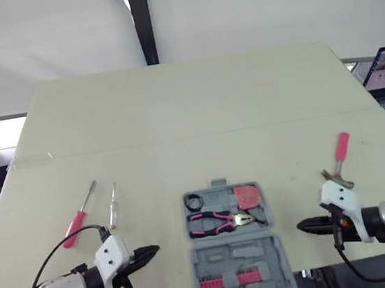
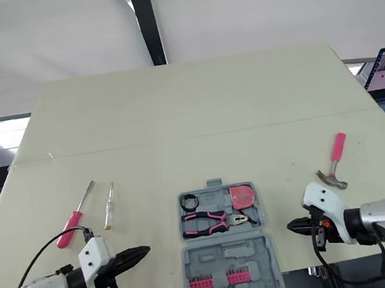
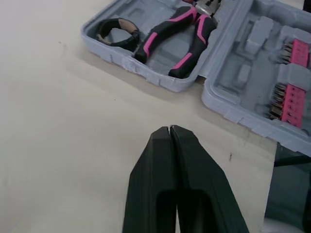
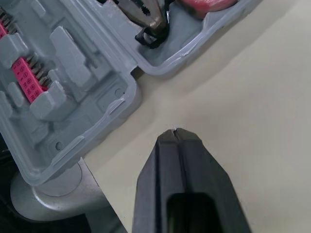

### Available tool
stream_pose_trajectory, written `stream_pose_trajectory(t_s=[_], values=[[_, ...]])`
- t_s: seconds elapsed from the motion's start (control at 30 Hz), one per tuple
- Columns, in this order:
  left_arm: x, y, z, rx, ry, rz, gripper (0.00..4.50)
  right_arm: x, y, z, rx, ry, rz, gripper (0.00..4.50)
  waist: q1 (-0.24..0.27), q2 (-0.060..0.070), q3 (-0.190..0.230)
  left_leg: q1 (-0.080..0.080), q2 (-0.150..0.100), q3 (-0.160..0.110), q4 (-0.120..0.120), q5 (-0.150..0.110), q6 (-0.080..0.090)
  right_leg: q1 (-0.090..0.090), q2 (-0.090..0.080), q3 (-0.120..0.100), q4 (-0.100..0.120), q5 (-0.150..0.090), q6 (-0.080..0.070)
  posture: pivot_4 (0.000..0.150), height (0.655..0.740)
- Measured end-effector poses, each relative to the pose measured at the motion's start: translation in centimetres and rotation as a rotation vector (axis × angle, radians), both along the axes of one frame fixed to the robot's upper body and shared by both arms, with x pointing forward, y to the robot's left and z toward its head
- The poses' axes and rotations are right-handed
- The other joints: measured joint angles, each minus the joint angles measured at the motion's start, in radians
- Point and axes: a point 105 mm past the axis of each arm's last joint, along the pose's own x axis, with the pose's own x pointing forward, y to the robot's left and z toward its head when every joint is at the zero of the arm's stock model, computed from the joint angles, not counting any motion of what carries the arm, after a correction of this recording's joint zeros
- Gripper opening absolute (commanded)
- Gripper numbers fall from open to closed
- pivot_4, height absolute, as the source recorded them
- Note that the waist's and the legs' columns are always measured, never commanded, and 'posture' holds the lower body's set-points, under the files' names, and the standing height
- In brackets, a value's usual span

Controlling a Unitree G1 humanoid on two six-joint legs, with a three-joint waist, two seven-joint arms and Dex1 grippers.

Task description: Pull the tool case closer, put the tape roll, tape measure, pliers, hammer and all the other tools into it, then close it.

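Tool case (image 1: 238, 258) open at near edge of table (image 1: 173, 104), within both arms' reach.
Head views: pliers (image 1: 219, 220), tape roll (image 1: 194, 201), tape measure (image 1: 247, 195) bedded; hammer (image 1: 340, 159), red screwdriver (image 1: 79, 220), small screwdriver (image 1: 113, 204) loose outside. Left wrist: left gripper (image 3: 170, 130) pressed together, empty, beside case. Right wrist: right gripper (image 4: 175, 131) likewise.

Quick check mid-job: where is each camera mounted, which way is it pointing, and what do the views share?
Head stereo pair: looks forward and down over the table; the left pincer and right pincer show.
Left wrist: along its shut pincer toward the pliers and tape roll.
Right wrist: along its shut pincer toward the bit rack.
All share the open tool case.
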Motion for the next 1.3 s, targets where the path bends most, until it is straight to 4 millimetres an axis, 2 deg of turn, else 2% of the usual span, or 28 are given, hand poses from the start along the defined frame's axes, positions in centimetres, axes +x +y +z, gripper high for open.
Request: stream_pose_trajectory(t_s=[0.33, 0.53, 0.83, 1.3], values=[[1.3, -1.9, -2.5, 0.016, 0.049, -0.095, 0.00, 0.6, 0.4, -0.7, -0.020, 0.010, 0.014, 0.05, -0.001, 0.000, 0.000, 0.000, 0.000, 0.000, 0.000, 0.000, 0.000, 0.000, 0.000, 0.000, 0.001, 0.000, 0.000, 0.150, 0.7400], [2.2, -3.4, -2.8, 0.001, 0.060, -0.140, 0.00, 0.8, 0.3, -1.1, -0.035, 0.000, 0.015, 0.05, -0.001, 0.000, 0.000, 0.000, 0.000, 0.000, 0.001, 0.000, 0.000, 0.000, 0.000, 0.000, 0.001, 0.000, 0.000, 0.150, 0.7400], [3.3, -5.3, -2.4, 0.005, 0.067, -0.193, 0.00, 1.5, 1.5, -2.0, -0.015, -0.002, 0.024, 0.05, 0.000, 0.001, 0.000, 0.000, 0.000, 0.000, 0.001, 0.000, 0.000, 0.000, 0.000, 0.000, 0.002, 0.000, 0.000, 0.150, 0.7400], [3.5, -6.4, -2.7, 0.018, 0.086, -0.211, 0.00, 1.7, 3.0, -2.5, 0.007, -0.001, 0.051, 0.05, 0.000, 0.001, 0.000, 0.000, 0.000, 0.000, 0.001, 0.000, 0.000, 0.000, 0.000, 0.000, 0.002, 0.000, 0.000, 0.150, 0.7400]])
